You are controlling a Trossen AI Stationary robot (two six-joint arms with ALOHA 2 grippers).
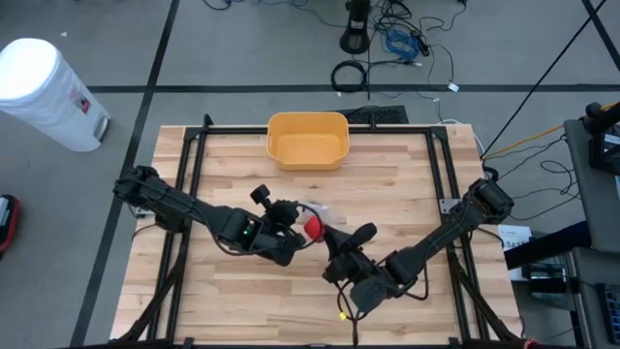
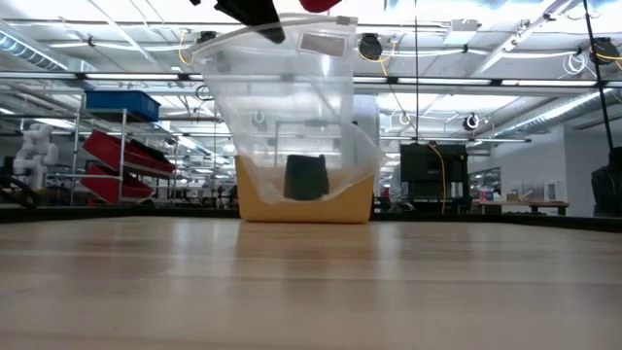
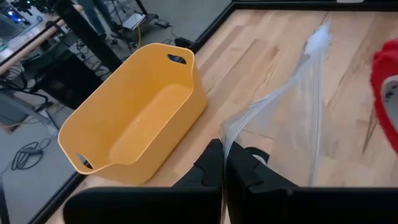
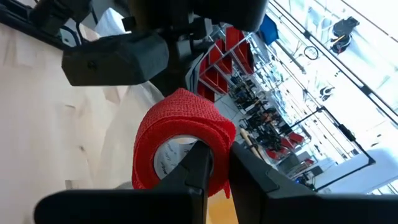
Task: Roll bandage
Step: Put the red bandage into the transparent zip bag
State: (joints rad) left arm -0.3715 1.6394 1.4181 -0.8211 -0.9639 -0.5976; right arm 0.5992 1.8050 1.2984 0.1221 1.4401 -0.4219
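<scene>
Red bandage roll (image 4: 180,146) held aloft over the table's middle, above a clear plastic bag (image 2: 292,117).

Bandage: red crinkled cohesive wrap wound on a pale core, hollow centre visible, pinched through its wall in the right gripper (image 4: 214,165); clear of the wood, roughly midway between the table's left and right edges. Bag: transparent, thin, wrinkled, mouth uppermost, one rim clamped in the closed left gripper (image 3: 224,168); it hangs down just beside the roll, its lower end close to the tabletop.
</scene>
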